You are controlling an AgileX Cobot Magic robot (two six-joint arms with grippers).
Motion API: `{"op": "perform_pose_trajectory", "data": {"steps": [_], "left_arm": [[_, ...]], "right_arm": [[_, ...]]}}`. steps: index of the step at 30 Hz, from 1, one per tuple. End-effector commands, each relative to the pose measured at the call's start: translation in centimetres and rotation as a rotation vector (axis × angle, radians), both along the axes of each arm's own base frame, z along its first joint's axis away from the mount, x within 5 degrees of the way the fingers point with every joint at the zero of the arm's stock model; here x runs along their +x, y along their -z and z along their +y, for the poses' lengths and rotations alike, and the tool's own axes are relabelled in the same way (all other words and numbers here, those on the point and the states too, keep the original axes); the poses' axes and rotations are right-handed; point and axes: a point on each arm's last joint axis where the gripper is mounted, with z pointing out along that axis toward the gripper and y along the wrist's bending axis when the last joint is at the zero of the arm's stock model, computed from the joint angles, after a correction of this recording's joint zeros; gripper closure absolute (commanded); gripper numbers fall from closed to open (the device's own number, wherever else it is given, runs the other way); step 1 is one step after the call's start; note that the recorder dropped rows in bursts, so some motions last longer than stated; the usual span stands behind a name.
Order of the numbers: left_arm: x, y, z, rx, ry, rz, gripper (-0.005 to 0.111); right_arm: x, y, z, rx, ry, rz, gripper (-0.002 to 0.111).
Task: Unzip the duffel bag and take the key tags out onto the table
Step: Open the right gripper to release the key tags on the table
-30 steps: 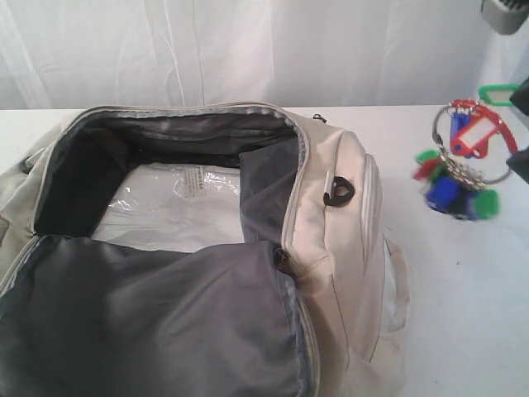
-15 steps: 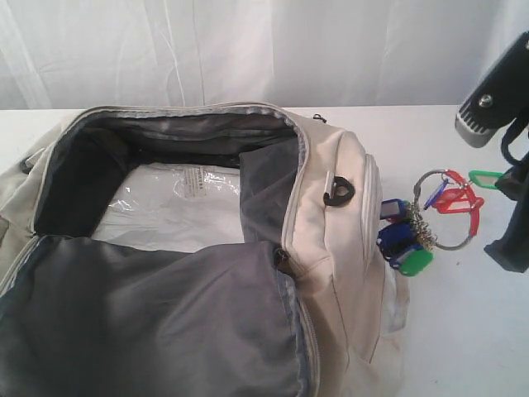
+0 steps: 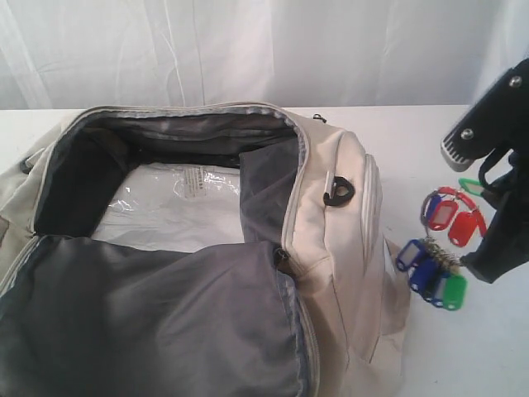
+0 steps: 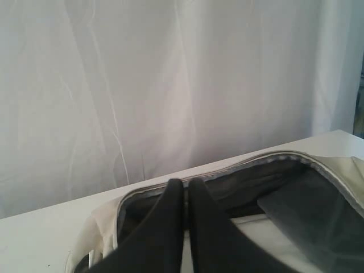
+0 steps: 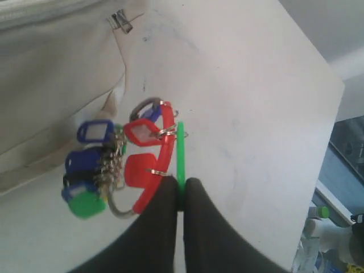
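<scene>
The key tags (image 3: 436,248), red, blue and green ones on a metal ring, hang low by the right edge of the table (image 3: 430,132), just beside the end of the duffel bag (image 3: 339,248). Whether the lowest tags touch the tabletop cannot be told. The right gripper (image 5: 180,186) is pinched tight on a thin green tag, and the rest of the bunch dangles from it: two red tags nearest the fingers, with the blue ones and a green one clustered on the side toward the bag.

The duffel bag lies across the left and middle of the table, reaching to its front edge. Its top is unzipped and spread wide, with the flap folded toward the front and the dark grey lining showing. Inside lies a white packet (image 3: 173,211) in clear plastic. A black clip (image 3: 339,192) sits on the bag's right end.

The left gripper (image 4: 185,183) is held back in front of the bag, pointing level, its fingers pressed almost together with nothing between them. A white curtain (image 3: 248,50) hangs behind the table's far edge.
</scene>
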Motion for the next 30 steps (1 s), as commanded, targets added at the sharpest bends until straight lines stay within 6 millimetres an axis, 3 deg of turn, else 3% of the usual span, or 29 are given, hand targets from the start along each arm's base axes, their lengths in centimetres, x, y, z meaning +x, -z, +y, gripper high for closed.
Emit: {"op": "perform_pose_trajectory", "data": {"steps": [1,7,16,23,30], "left_arm": [[-0.3,0.1,-0.1,0.006,0.014,-0.006,0.096],[-0.3,0.1,-0.1,0.006,0.014,-0.006,0.096],[-0.3,0.1,-0.1,0.006,0.014,-0.006,0.096],[-0.3,0.1,-0.1,0.006,0.014,-0.006,0.096],[-0.3,0.1,-0.1,0.006,0.014,-0.006,0.096]], "right_arm": [[1.1,1.6,0.5,-0.014,0.028,0.035,0.108],[2.8,3.0,0.9,-0.041,0.131,0.022,0.108],[3.1,4.6,1.0,-0.08,0.152,0.069,0.108],[3.7,7.0,-0.7,-0.104,0.275,0.145,0.108],[4.0,7.0,-0.2,-0.006,0.259,0.129,0.108]]}}
